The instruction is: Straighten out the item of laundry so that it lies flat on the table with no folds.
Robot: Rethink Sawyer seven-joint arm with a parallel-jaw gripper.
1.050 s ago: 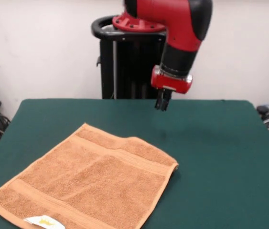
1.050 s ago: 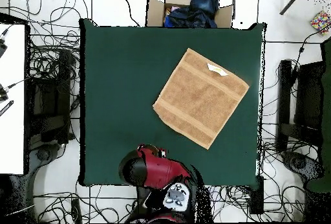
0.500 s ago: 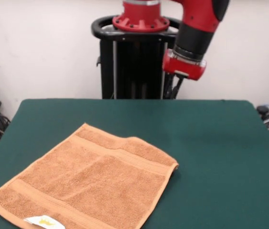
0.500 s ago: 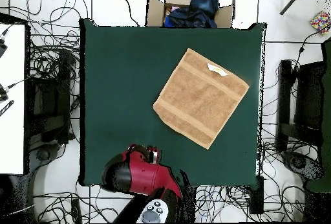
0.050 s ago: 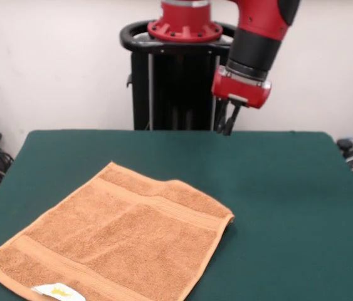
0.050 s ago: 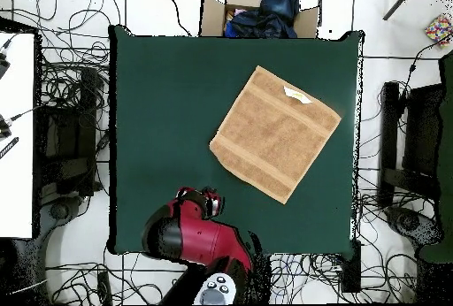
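Towel lies spread on the green table, turned like a diamond, w/ 1 corner toward the robot's side and the white tag at the camera-side edge in the front view. Looks flat already: 2 woven bands run straight, no folded-over corner that I can see; only a slight lift at the right-hand corner in the front view.

Gripper hangs up high over the table's far edge, well apart from the towel, nothing in it. Fingers slant down to the left in the front view, close together w/ just a thin gap, so narrow, nearly closed.

Key relation: from the fingers, the towel sits toward the camera and to the left in the front view, lower down. Overhead view agrees: arm at the bottom edge of the table, towel up and to the right of it. Nearest towel part is its lower-left edge in the overhead view.

My read: task prob. done or close to it; if any touch-up is left, it's that right corner.
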